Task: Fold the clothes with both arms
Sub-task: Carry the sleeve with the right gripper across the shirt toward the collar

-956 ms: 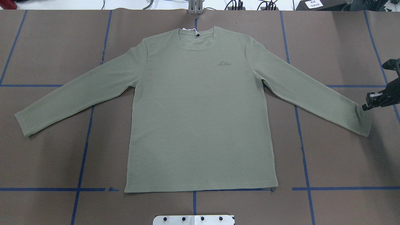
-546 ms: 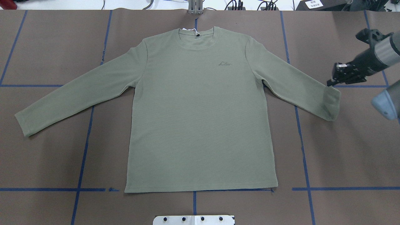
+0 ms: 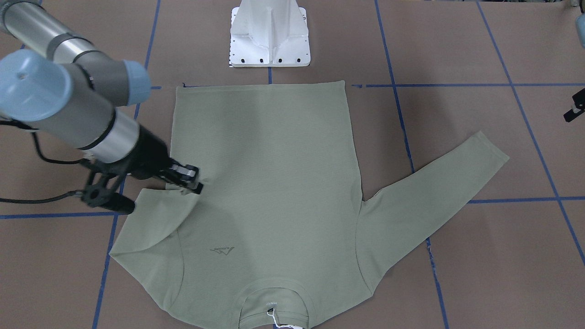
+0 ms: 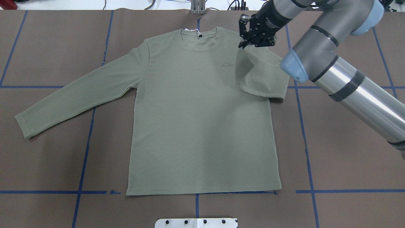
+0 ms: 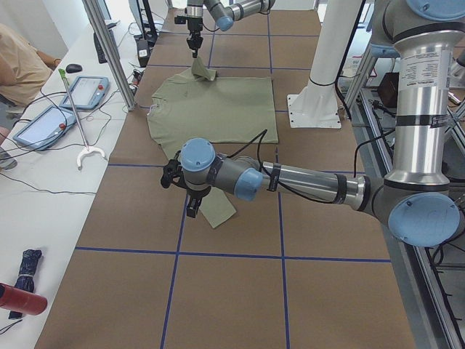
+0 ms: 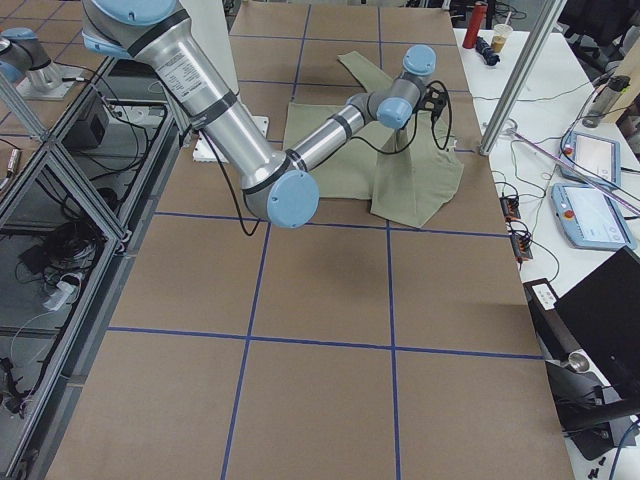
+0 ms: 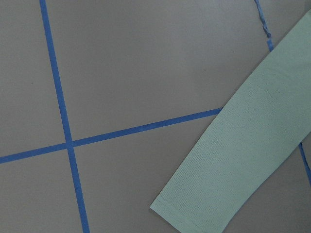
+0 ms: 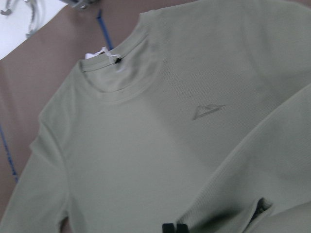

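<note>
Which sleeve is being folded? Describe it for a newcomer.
Find the green shirt on the brown table. Its sleeve nearest the right gripper is doubled back over the shoulder, its end in the jaws; the other sleeve lies straight out.

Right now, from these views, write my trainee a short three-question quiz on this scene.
1. True or false: the sleeve on the robot's left lies flat on the table.
2. Fill in: the white tag hangs at the shirt's ____.
3. What does the right gripper hold? A nothing, B the tag, C the other sleeve's cuff.
Key: 1 true; 2 collar; 3 C.
</note>
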Robot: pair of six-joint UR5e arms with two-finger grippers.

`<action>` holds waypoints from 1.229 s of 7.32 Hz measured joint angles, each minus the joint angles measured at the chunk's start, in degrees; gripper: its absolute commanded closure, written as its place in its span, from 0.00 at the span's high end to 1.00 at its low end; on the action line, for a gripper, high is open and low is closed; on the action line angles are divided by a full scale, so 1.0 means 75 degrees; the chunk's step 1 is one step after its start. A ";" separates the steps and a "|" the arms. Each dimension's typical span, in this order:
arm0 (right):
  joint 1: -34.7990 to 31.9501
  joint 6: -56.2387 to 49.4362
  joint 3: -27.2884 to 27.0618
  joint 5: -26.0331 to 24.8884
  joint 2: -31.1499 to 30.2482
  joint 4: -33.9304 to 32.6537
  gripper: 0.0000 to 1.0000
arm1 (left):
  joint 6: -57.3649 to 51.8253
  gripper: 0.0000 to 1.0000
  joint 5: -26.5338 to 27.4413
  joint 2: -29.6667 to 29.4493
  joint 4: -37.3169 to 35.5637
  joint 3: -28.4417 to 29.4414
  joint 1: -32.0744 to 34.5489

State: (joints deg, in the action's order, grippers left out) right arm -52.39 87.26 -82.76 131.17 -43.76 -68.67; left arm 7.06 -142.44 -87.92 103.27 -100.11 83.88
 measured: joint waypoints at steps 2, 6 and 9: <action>0.1013 0.0580 0.1210 -0.1279 0.1672 0.0049 0.00 | -0.0004 1.00 -0.0007 0.0006 0.0010 0.0039 0.0002; 0.2207 0.0669 0.2502 -0.2806 0.2487 0.0850 0.81 | -0.0004 1.00 -0.0035 0.0016 0.0020 0.0067 -0.0003; 0.2547 0.0673 0.3423 -0.3517 0.3063 0.1188 0.92 | 0.0054 1.00 -0.0050 -0.0004 0.0027 0.0127 -0.0008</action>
State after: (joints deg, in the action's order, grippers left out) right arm -33.28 92.31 -57.09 104.80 -20.79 -59.76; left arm 7.47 -142.81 -87.95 103.47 -99.16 83.82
